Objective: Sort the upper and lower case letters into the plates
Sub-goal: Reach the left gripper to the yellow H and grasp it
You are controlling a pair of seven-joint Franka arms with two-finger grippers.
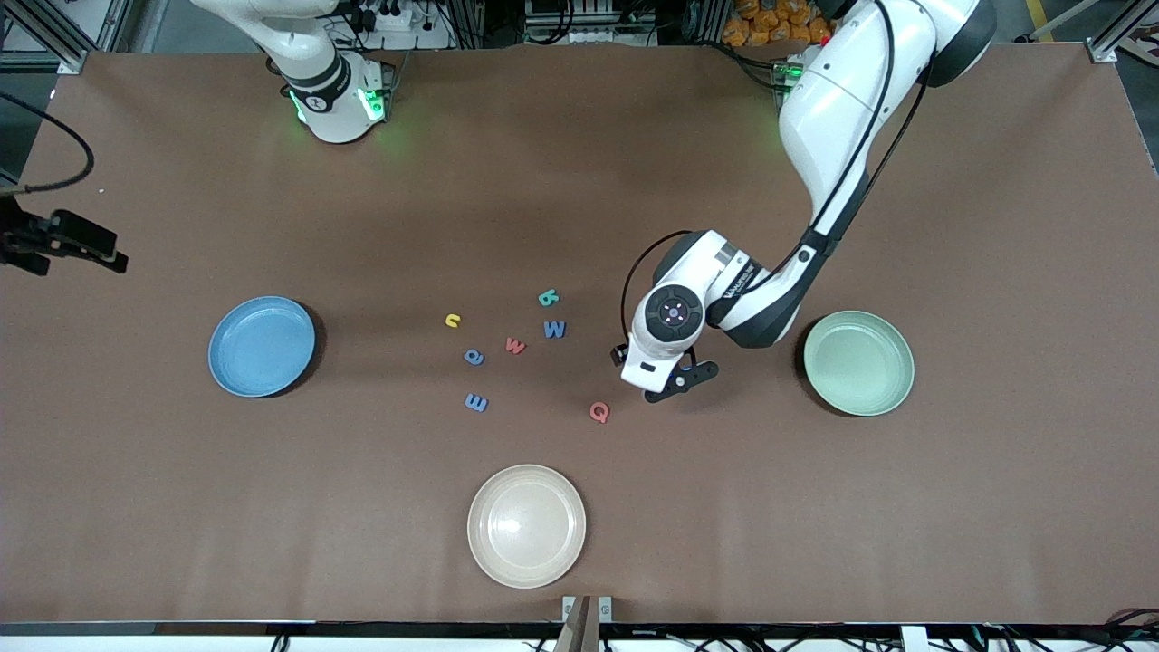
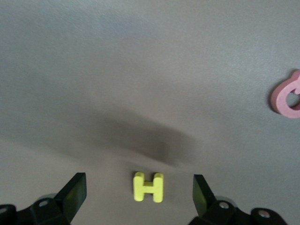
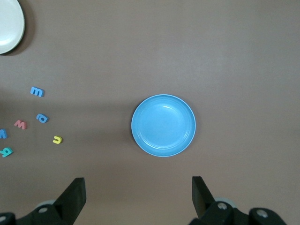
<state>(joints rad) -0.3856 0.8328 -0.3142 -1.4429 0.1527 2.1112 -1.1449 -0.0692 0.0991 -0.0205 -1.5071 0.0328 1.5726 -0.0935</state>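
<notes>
Brown table (image 1: 272,507) under even light; metal framing (image 1: 54,36) and cables (image 1: 398,18) along its edge.

Table: a wide brown matte tabletop (image 1: 362,507) — plain surface, edge to edge.
Extra plate: a round, shallow cream-beige plate (image 1: 526,525) — lying flat near the front camera's edge, roughly midway along the table.

Brown table (image 1: 905,507): letters (image 1: 515,345), three plates (image 1: 526,525)
</notes>
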